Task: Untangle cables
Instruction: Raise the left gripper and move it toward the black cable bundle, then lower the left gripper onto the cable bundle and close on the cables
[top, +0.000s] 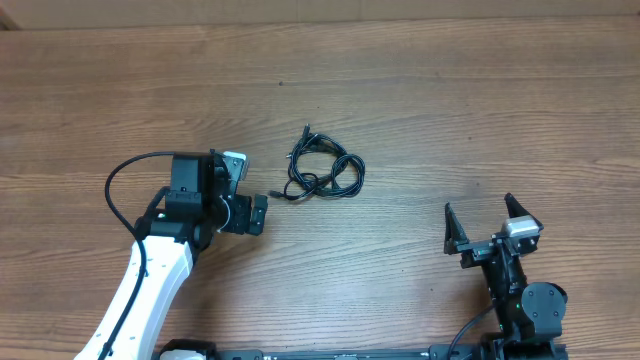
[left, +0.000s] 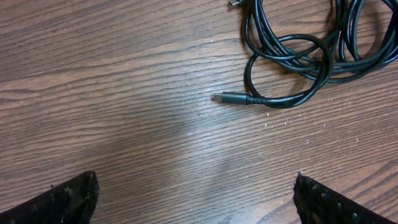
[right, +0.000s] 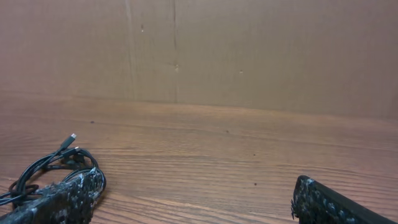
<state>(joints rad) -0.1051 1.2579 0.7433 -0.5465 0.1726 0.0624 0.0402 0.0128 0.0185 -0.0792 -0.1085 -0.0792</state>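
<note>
**Wooden table (top: 450, 100), nothing untangled yet**

Cables (top: 322, 172) knotted in one bundle of overlapping loops, just ahead of the left gripper (top: 262, 214), beyond its fingertips. One plug end (left: 225, 98) pointing back toward that gap. Both sets of jaws spread wide, pinching nothing. Right gripper (top: 479, 210) well apart, bundle ahead and off past its left finger. Judged barely begun: no cord grasped, every loop left to separate.

Thin black cables (top: 325, 172) lie in a tangled, looped bundle, plug ends sticking out
</note>
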